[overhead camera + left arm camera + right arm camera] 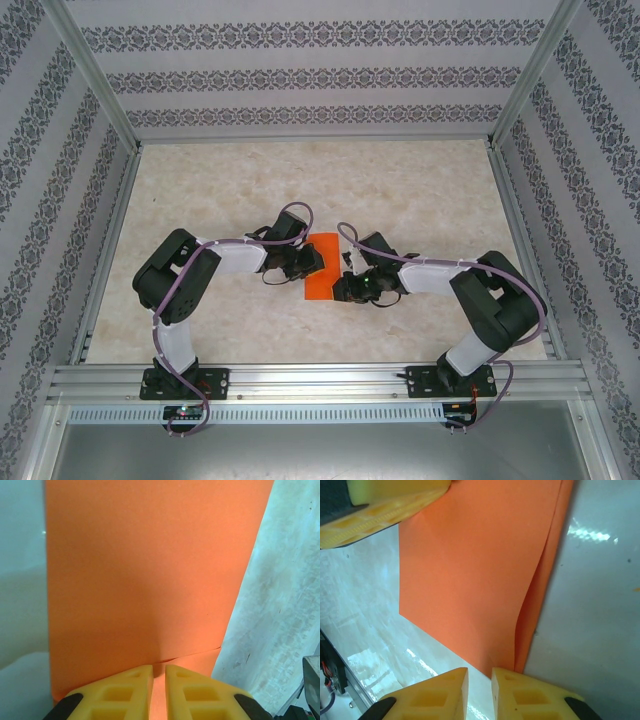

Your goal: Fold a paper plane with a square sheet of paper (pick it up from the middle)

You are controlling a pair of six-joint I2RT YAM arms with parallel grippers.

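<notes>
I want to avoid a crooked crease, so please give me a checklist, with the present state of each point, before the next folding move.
1. The square sheet of paper lies between both arms: ok.
2. The left end effector is over the sheet, with orange in its narrow gap: ok.
3. Left grip is firm: cannot tell.
4. Paper is between the jaws of the right end effector: not ok, bare table shows there.
5. Layer edges match: not ok, the upper layer bows away.
6. End effectors are apart from each other: ok.
</notes>
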